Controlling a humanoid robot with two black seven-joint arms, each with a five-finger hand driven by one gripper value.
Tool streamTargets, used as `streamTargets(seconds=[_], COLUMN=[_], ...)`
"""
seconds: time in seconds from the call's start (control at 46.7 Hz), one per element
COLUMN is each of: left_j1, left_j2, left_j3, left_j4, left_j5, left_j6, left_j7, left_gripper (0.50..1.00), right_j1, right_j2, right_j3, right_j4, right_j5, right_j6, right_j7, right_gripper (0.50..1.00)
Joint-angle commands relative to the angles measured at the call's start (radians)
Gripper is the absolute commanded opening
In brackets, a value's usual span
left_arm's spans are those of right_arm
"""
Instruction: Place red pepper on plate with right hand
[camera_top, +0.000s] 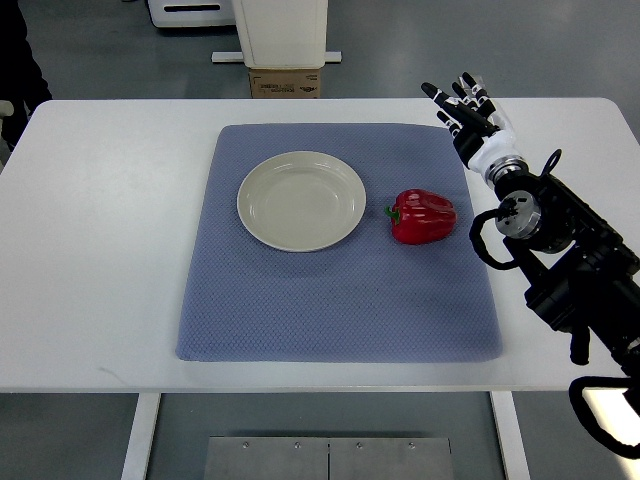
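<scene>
On the smooth white table (110, 240) lies a rectangular blue-grey mat (330, 300) with a fine woven texture, and nothing of the task is done yet: the round, shallow, glossy cream plate (300, 200) sits empty. The shiny, lobed red pepper (423, 216) (green stem towards the plate) lies on the mat just right of it, untouched. The right hand (465, 108) hovers beyond the mat's far right corner, fingers spread and holding nothing, so reaching, grasping and placing all remain.

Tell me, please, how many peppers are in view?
1. The pepper lies on the mat, just right of the plate, not on it. Nothing looks hidden.
</scene>
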Motion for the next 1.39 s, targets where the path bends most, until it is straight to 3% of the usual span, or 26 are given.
streamTargets(seconds=[0.0, 1.37], left_j1=[-0.001, 0.010], left_j2=[0.000, 0.000], left_j3=[0.000, 0.000], left_j4=[-0.001, 0.000], left_j5=[0.001, 0.000], left_j6=[0.000, 0.000], left_j7=[0.000, -0.003], left_gripper=[1.000, 1.000], right_j1=[0.000, -0.005], right_j2=[0.000, 0.000], right_j3=[0.000, 0.000], right_j4=[0.000, 0.001], right_j5=[0.000, 0.000], right_j6=[0.000, 0.002], right_j7=[0.000, 0.000], right_gripper=[1.000, 1.000])
